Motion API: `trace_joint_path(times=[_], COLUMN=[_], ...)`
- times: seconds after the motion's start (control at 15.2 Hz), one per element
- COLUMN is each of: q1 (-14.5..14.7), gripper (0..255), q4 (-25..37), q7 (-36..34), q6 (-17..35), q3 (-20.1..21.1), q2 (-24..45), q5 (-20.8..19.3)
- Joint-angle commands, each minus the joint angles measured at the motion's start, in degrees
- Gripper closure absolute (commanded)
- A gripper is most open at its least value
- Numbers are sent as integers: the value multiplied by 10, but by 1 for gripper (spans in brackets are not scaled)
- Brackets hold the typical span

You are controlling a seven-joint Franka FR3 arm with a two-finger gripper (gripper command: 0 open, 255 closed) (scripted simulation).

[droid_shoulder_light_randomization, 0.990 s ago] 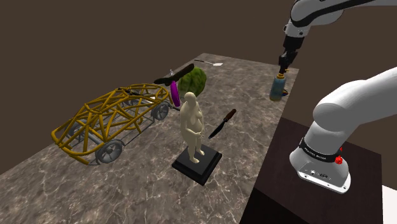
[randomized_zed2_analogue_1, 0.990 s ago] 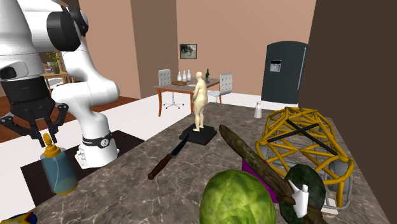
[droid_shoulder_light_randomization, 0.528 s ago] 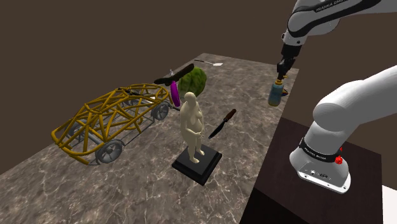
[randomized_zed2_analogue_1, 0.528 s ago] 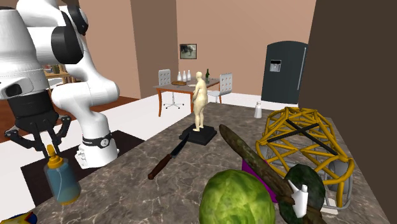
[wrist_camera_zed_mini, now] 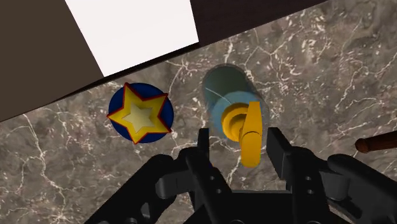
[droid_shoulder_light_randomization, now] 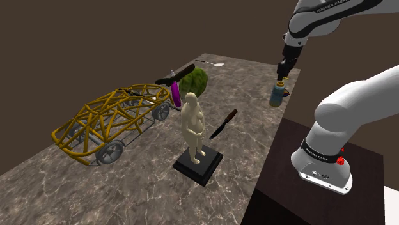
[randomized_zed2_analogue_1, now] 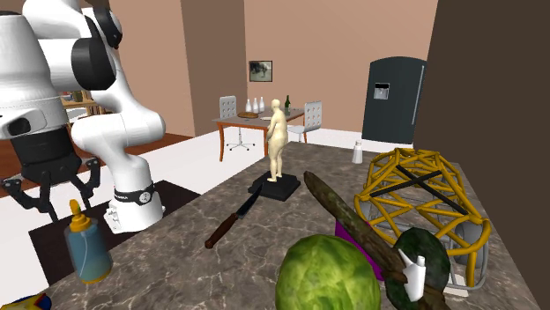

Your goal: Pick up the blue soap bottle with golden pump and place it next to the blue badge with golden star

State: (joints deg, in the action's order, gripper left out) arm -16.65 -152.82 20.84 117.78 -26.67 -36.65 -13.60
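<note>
Second exterior view, left to right: hand [randomized_zed2_analogue_1: 53, 195] with fingers apart, hanging just above the bottle [randomized_zed2_analogue_1: 88, 254] and not touching it. The bottle stands upright on the counter [randomized_zed2_analogue_1: 176, 264] at its left end, near the arm's stand. In the wrist view the fingers straddle the golden pump [wrist_camera_zed_mini: 249, 130] with gaps on both sides, and the badge [wrist_camera_zed_mini: 140, 114] lies flat just beside the bottle, apart from it. Further right are the knife [randomized_zed2_analogue_1: 234, 220], figurine [randomized_zed2_analogue_1: 278, 141], cabbage [randomized_zed2_analogue_1: 328, 277] and wire car [randomized_zed2_analogue_1: 419, 198]. Step: release, and placement looks done. Next: lift straight up so the fingers clear the pump without tipping the bottle.
</note>
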Motion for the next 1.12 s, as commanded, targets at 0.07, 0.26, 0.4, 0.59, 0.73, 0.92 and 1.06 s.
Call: trace_joint_path(times=[0.07,0.26,0.4,0.59,0.73,0.92,1.06], q1=[0,0,0,1,1,1,1], gripper=[0,0,0,0,0,0,0], q4=[0,-1,29,57,57,57,57], q7=[0,0,0,0,0,0,0], q6=[-1,0,-44,-82,-82,-82,-82], q3=[0,0,9,17,17,17,17], q2=[0,0,-15,-24,-24,-24,-24], q5=[0,0,5,10,10,10,10])
